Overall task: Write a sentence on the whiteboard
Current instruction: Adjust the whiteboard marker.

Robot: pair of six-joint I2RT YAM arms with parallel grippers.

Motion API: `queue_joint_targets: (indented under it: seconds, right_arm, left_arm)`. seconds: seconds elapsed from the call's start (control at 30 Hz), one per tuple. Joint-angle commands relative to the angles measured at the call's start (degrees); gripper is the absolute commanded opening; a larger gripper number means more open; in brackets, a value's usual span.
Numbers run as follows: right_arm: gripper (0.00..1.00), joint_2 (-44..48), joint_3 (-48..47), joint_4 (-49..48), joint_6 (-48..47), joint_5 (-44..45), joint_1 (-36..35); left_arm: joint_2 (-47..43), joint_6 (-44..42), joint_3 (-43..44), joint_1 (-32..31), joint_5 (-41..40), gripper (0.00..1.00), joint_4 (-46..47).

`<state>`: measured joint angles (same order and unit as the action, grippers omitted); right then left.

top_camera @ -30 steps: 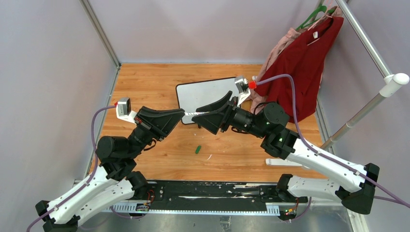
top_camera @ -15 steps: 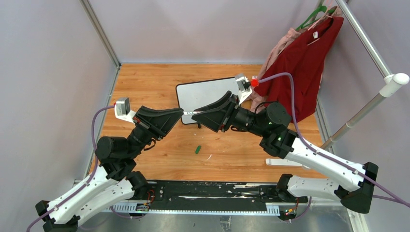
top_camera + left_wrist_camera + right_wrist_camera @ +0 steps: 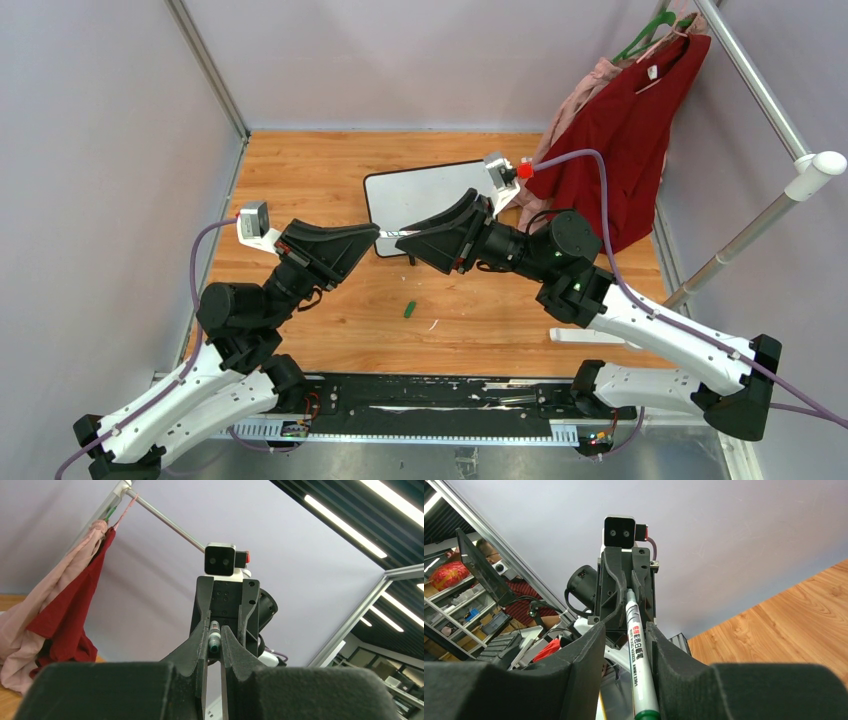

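Worktop (image 3: pixel 300 170) of pale wood, lilac walls (image 3: pixel 400 60) around; the whiteboard (image 3: pixel 420 190) lies flat toward the back. My left gripper (image 3: pixel 372 237) clamps a marker (image 3: pixel 388 235); my right gripper (image 3: pixel 402 238) flanks it, grip unclear.

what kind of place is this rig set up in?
Probably a robotics lab test cell: left arm and right arm bolted to a black beam at the front edge of a wooden table, boxed in by plain panels on a metal frame, with staged props, a whiteboard and a clothes rail. The right wrist view shows cluttered shelving beyond.
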<state>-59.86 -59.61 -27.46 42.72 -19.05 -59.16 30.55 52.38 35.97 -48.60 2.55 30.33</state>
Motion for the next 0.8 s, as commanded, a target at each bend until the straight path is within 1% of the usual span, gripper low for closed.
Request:
queue_joint_targets:
  seconds: [0.0,0.1,0.23,0.33,0.43,0.57,0.77]
  right_arm:
    - [0.39,1.2,-2.3,-1.5,-0.3,0.3,-0.4]
    - [0.40,1.5,-2.5,-0.4,-1.1,0.8,-0.4]
    - [0.45,2.1,-2.7,1.5,-2.4,1.9,-0.4]
    - [0.46,2.5,-3.1,3.3,-3.4,2.7,-0.4]
    - [0.43,2.6,-3.2,4.0,-3.8,2.7,-0.4]
    - [0.42,2.8,-3.1,4.1,-4.0,2.9,-0.4]
    - [0.34,2.4,-3.5,4.4,-4.1,2.1,-0.4]
  left_arm:
    - [0.1,-0.2,0.2,-0.3,0.3,0.00,1.4]
    - [0.2,-0.2,0.3,-0.4,0.6,0.00,1.4]
    - [0.5,-0.4,0.4,-0.4,1.0,0.00,1.4]
    - [0.7,-0.4,0.4,-0.4,1.3,0.00,1.3]
    - [0.9,-0.3,0.5,-0.4,1.5,0.00,1.3]
    - [1.1,-0.3,0.4,-0.4,1.7,0.00,1.3]
    - [1.2,-0.3,0.4,-0.4,1.5,0.00,1.3]
